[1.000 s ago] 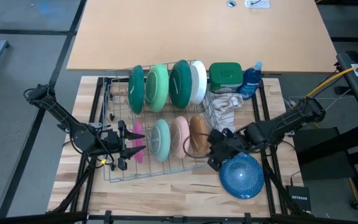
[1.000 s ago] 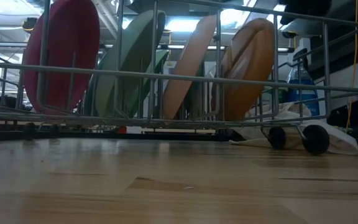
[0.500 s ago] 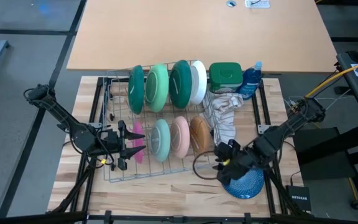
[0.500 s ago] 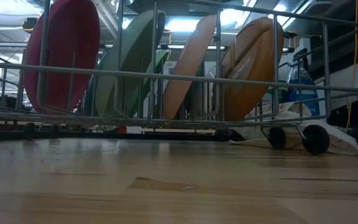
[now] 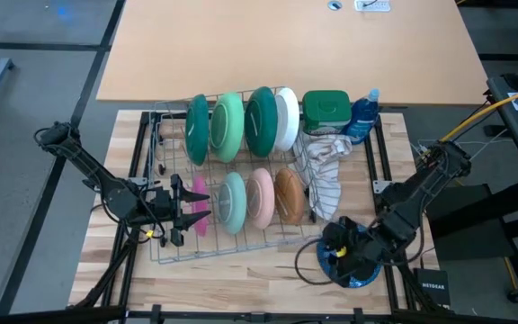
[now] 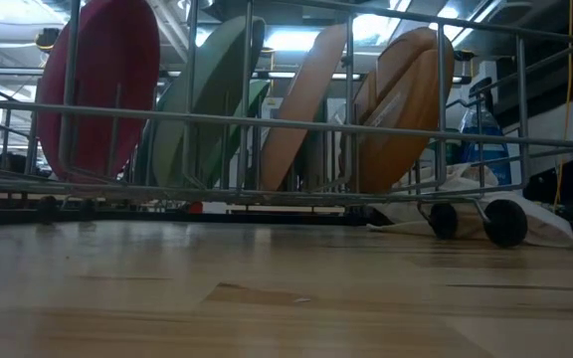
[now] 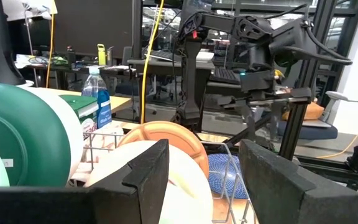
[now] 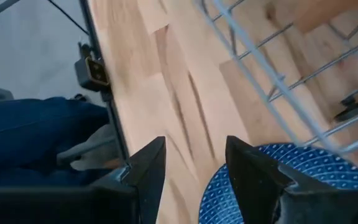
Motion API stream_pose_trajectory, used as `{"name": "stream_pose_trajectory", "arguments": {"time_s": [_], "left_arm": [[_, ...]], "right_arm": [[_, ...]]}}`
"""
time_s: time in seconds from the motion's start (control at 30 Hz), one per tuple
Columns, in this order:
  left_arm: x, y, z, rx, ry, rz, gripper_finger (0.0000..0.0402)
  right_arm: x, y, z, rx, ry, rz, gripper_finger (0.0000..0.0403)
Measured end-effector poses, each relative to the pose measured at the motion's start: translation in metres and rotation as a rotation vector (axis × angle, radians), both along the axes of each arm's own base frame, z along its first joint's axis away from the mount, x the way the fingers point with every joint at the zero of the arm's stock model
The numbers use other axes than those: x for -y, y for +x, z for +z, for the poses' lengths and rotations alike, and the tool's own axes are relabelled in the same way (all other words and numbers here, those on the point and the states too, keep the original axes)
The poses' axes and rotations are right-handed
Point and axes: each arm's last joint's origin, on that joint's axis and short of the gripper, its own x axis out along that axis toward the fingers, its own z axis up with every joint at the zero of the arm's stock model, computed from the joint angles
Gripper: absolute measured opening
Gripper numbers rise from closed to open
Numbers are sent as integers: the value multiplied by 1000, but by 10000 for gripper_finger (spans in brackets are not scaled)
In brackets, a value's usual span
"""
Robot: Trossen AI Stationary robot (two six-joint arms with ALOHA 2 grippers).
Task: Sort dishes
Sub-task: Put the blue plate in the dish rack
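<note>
**Blue plate flat by rack, right arm over it**

Navy plate (image 5: 353, 256) lies flat on the wood table (image 5: 241, 274), just off the rack (image 5: 227, 238) corner nearest the right arm. Right gripper (image 5: 335, 252) hangs over the plate's rack-side edge, fingers spread, holding nothing; in the wrist view the rim sits btwn and just ahead of them. Left gripper (image 5: 187, 209) waits w/ fingers apart at the rack's opposite end, by the pink plate (image 5: 200, 202). Right arm is far nearer.

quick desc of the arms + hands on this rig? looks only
Two slim black jointed arms with black cables along the links. Left hand: two dark, flat, wedge-shaped fingers, matte, no markings visible; a yellow spot shows near the wrist. Right hand: same dark angular fingers. A yellow cable runs off past the right arm's base.
</note>
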Motion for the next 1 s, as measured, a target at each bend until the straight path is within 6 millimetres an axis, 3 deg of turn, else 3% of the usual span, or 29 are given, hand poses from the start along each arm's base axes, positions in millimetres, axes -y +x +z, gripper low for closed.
{"name": "stream_pose_trajectory", "arguments": {"time_s": [0.33, 1.0], "left_arm": [[0, 0, 0, 0, 0, 0, 184], [0, 0, 0, -2, 2, 0, 184]], "right_arm": [[-14, -14, 0, -18, 58, -21, 170], [-22, -3, 10, 146, 142, -57, 170]]}}
